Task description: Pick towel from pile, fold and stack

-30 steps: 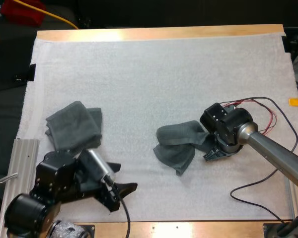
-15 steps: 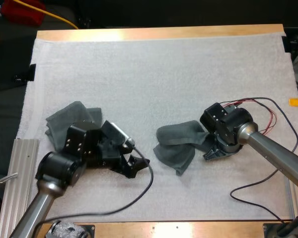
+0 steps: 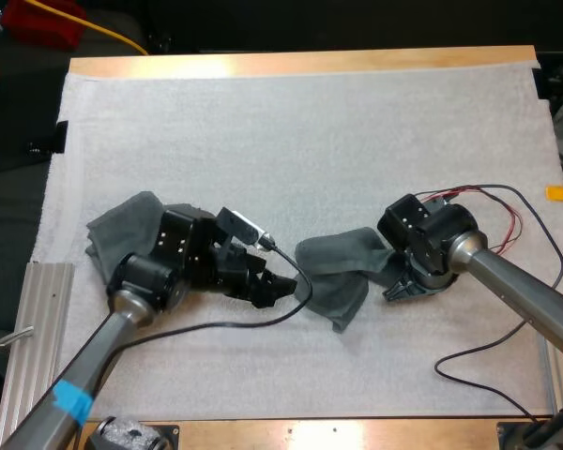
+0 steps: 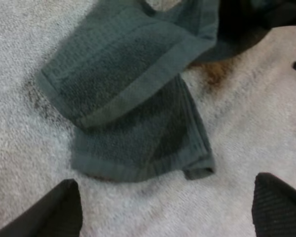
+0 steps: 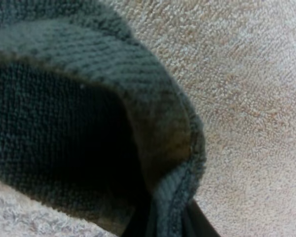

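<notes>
On the mat, centre-right: dark grey-green terry towel, crumpled, lying on the white textured mat. One flap is doubled over another, hemmed edges showing.
Towel close-up (left wrist view): same towel. Upper layer sits askew over lower layer, and one lower corner is curled up a bit.
R arm: enters from the right edge in high view, w/ the right end effector at the towel's right end.
R grip: closed on the towel. Right wrist view shows the cloth pinched betw. the two black fingers of that end effector, w/ a rounded fold bulging just ahead of them.
L arm: comes up from the near-left corner in high view. The left end effector is just beside the towel's left edge, tips pointing at it. Can't tell from there if they touch.
L grip: open, holding nothing. In left wrist view both fingers stand wide apart and clear of the cloth, w/ the towel's near edge ahead betw. them.
Pile side: second dark grey-green towel, rumpled, on the mat's left part, partly under the L arm and apart from the first towel.
Base: wooden worktop under the mat, bare strip along the far side.
Extra: ribbed silver metal rail at the mat's near-left edge, apart from both towels.
</notes>
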